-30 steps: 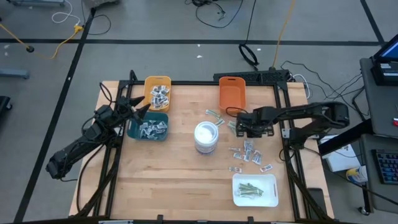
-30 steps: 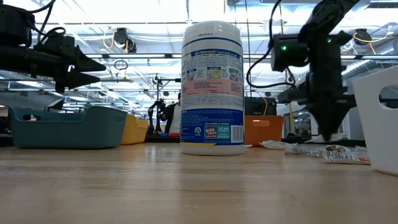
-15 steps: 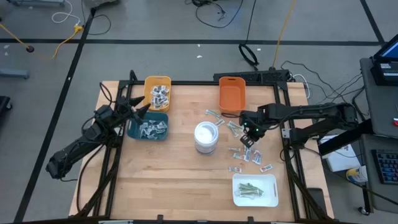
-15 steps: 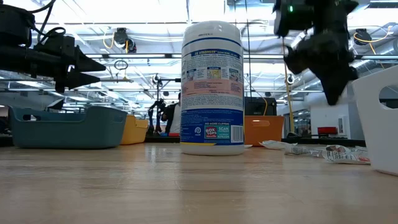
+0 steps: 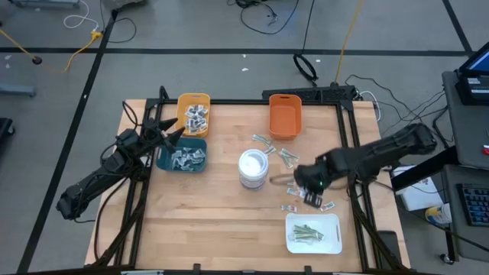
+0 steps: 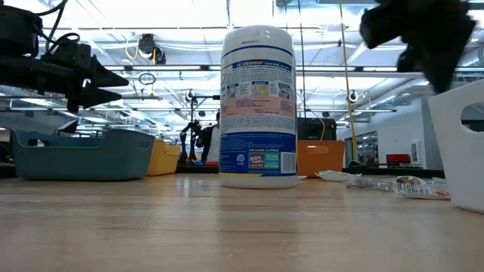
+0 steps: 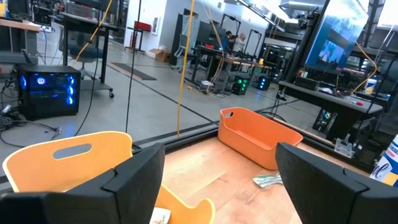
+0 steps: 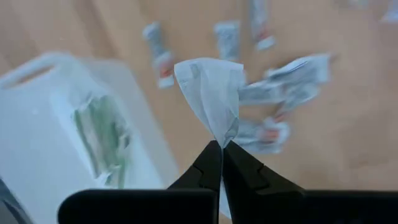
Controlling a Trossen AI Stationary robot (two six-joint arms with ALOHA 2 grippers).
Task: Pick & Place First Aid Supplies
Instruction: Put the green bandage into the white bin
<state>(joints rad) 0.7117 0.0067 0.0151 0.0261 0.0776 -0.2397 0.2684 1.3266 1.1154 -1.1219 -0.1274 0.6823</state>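
right end effector (image 8: 221, 147) pinched on a pale packet (image 8: 211, 93), long axis straight out beyond the fingertips, above scattered sachets (image 8: 273, 134)

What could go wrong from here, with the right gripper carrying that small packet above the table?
1. The right gripper pinches the pale packet across its width at its fingertips; a quick swing could let it slip out.
2. It hangs over the loose packets beside the white tray, so a dropped packet would fall back among them.
3. The canister stands close to the arm's path and might be knocked.
The left gripper waits open by the teal bin.
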